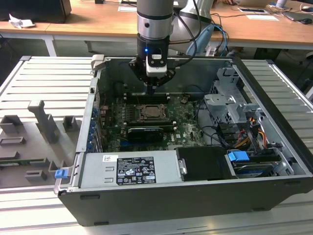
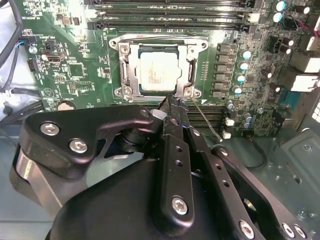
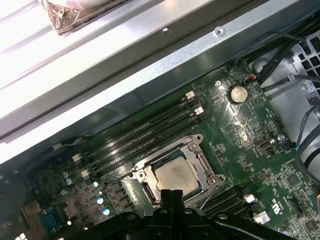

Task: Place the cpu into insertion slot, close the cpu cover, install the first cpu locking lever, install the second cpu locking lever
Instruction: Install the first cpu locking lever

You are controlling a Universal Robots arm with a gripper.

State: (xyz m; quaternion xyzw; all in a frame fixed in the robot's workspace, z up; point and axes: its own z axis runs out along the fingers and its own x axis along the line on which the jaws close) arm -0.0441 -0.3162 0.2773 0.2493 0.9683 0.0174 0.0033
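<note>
One cpu sat in insertion slot, cpu cover down over its edges. Fingers were together, holding nothing, at slot corner beside raised locking lever. Risk: tips could slide off thin lever, scratch board.

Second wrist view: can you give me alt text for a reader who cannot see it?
The gripper, jaws shut, has its tip at one edge of the silvery cpu cover, which lies flat, framing the pale cpu. A thin wire locking lever slants away from the cover's corner beside the tip, over the green motherboard.
</note>
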